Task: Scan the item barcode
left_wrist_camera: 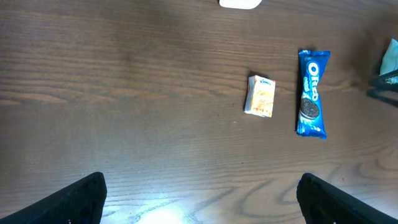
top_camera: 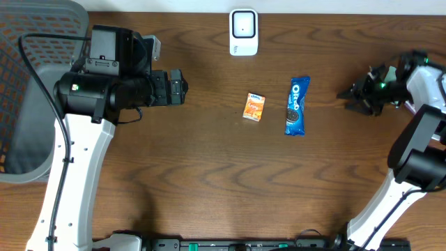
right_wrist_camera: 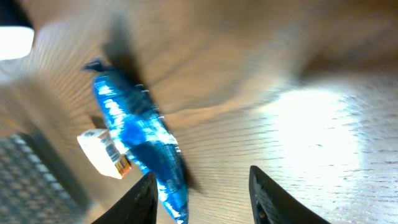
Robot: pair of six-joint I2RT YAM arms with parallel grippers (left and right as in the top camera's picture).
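Two items lie mid-table: a blue Oreo pack (top_camera: 297,104) and, just left of it, a small orange-and-white box (top_camera: 254,107). A white barcode scanner (top_camera: 243,31) stands at the far edge. My right gripper (top_camera: 346,94) hovers right of the Oreo pack. In the right wrist view its jaws (right_wrist_camera: 202,177) stand apart over bare wood, with the Oreo pack (right_wrist_camera: 137,134) just beside the left finger and the box (right_wrist_camera: 102,152) beyond it. My left gripper (top_camera: 182,88) is wide open well left of both items. The left wrist view shows the box (left_wrist_camera: 260,96) and the pack (left_wrist_camera: 310,93) far ahead of it (left_wrist_camera: 200,186).
A grey mesh basket (top_camera: 28,104) sits at the table's left end under the left arm. The right arm's base stands at the near edge, right of centre. The scanner's lower edge (left_wrist_camera: 239,3) shows at the top of the left wrist view.
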